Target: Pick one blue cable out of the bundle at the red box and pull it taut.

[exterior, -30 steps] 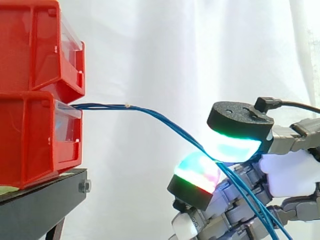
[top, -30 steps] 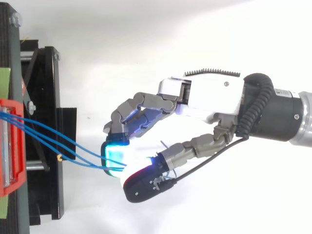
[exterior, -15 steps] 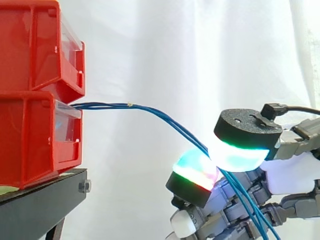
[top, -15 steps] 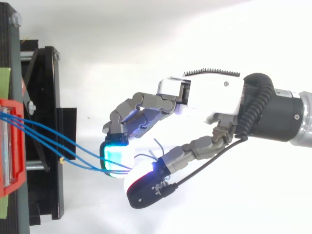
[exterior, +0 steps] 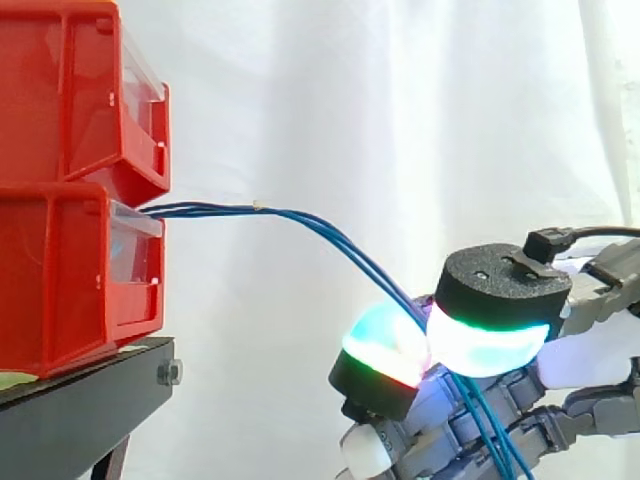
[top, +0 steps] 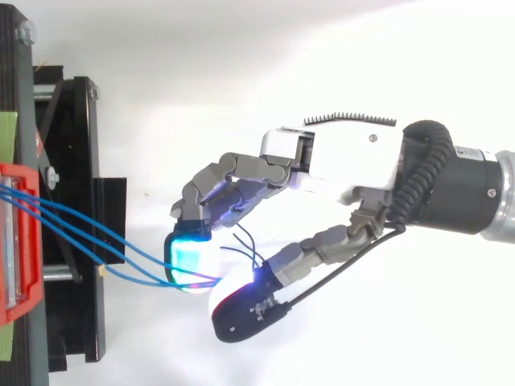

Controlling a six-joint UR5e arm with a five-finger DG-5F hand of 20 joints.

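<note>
Three thin blue cables [exterior: 300, 221] leave the front of the lower red bin [exterior: 70, 270] as a bundle and slope down to the right. In the top view the blue cables [top: 96, 241] fan out from the bin and meet at my hand [top: 346, 161]. The hand [exterior: 590, 358] sits low right, curled, with its thumb pad [exterior: 490, 335] pressed close to a green-red glowing fingertip [exterior: 385, 348]. The cables pass between these two pads and run on down in front of the fingers. All three seem pinched together; I cannot tell one apart. Short loose cable ends [top: 241, 241] stick out behind the pads.
A second red bin [exterior: 70, 90] is stacked on the lower one, both on a black stand [exterior: 80, 410] at the left. The stand's frame [top: 80, 161] lies along the left edge of the top view. A white curtain hangs behind.
The thumb pad has dropped and moved slightly away from the glowing fingertip. The cables now bend lower at the hand, and their loose ends have come up behind the pads.
</note>
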